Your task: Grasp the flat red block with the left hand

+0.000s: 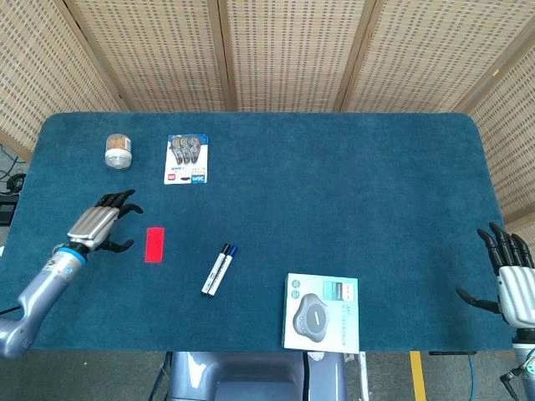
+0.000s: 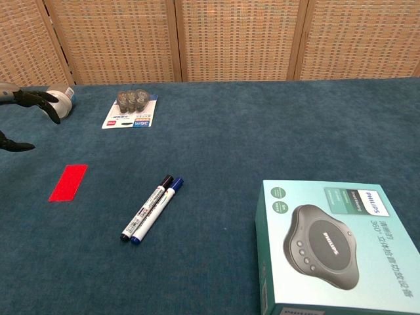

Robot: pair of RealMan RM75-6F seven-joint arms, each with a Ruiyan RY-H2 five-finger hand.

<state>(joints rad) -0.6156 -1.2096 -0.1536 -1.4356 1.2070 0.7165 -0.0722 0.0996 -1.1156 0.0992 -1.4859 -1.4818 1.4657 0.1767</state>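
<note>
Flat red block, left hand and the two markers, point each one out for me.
flat red block [image 1: 154, 245], head view, middle of its top face.
left hand [image 1: 100, 222], head view, back of the hand, open beside the block.
two markers [image 2: 151, 209], chest view, mid-barrel where they lie side by side.

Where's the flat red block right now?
The red block lies flat on the left part of the blue table, between the open left hand and the two markers. Nothing touches it.

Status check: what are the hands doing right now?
Left hand open beside flat red block, not touching. Right hand open at table edge. Nothing between.
</note>
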